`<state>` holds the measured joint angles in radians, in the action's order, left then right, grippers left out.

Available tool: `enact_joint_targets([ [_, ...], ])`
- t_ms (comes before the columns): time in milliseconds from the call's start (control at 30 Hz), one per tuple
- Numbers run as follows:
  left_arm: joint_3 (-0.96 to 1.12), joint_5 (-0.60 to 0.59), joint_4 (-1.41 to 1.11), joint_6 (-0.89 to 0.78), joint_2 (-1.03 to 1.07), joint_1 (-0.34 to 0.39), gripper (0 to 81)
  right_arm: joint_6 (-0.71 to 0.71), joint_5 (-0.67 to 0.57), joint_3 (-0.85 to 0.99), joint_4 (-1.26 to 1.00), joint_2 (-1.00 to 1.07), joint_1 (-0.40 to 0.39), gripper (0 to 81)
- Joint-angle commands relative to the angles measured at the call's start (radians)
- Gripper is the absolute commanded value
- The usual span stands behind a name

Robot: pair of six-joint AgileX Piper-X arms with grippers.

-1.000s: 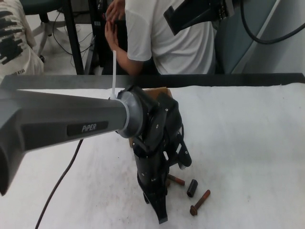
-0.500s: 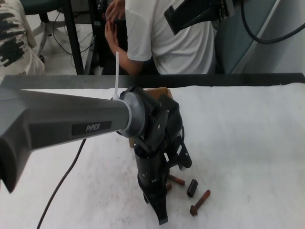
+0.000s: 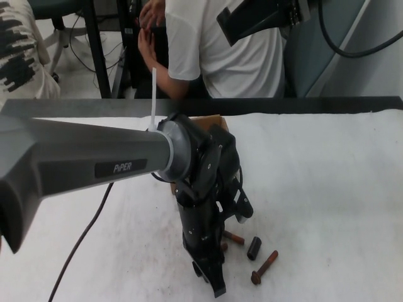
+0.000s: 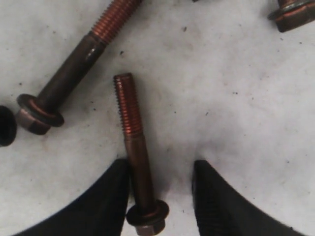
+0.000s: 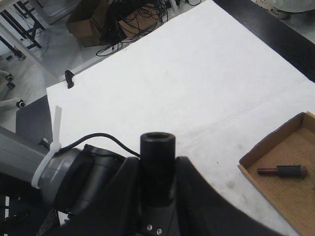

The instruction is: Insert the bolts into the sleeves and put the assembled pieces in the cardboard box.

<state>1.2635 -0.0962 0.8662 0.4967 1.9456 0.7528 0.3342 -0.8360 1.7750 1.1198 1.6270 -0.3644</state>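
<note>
While pinching a sleeve [image 5: 157, 147] upright in the right gripper [image 5: 157, 172], straddles a bolt [image 4: 134, 142] with the left gripper's [image 4: 161, 169] open, empty fingers [image 4: 216, 206], lower middle of the high view.

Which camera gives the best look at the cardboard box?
The right wrist view: the cardboard box lies open, with one assembled piece inside. The high view catches just a brown edge of it behind the left arm. The left wrist view faces bolts on the cloth.
</note>
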Motion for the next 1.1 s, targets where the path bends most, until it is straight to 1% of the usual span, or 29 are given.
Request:
enact_joint_targets([
  [0, -0.007, -0.017, 0.001, -0.011, 0.022, 0.006, 41.1, 0.0, -0.016, 0.003, -0.001, -0.027, 0.004, 0.8],
  [633, -0.007, -0.01, -0.082, -0.007, 0.022, 0.006, 40.4, 0.0, -0.016, 0.003, -0.001, -0.027, 0.004, 0.8],
  [700, -0.007, 0.007, -0.091, -0.007, 0.022, 0.006, 35.3, 0.0, -0.016, 0.003, -0.001, -0.027, 0.004, 0.8],
  [733, -0.007, 0.014, -0.091, -0.002, 0.022, 0.006, 30.6, 0.0, -0.016, 0.003, -0.001, -0.027, 0.004, 0.8],
  [867, -0.007, 0.015, -0.082, 0.028, 0.022, 0.006, 5.7, 0.0, -0.016, 0.003, -0.001, -0.027, 0.004, 0.8],
  [900, -0.007, 0.017, -0.076, 0.037, 0.022, 0.006, 0.5, 0.0, -0.016, 0.003, 0.001, -0.027, 0.003, 0.8],
  [1067, -0.007, 0.044, -0.011, 0.096, 0.022, 0.004, 0.0, 0.0, -0.016, 0.003, 0.001, -0.027, 0.003, 0.8],
])
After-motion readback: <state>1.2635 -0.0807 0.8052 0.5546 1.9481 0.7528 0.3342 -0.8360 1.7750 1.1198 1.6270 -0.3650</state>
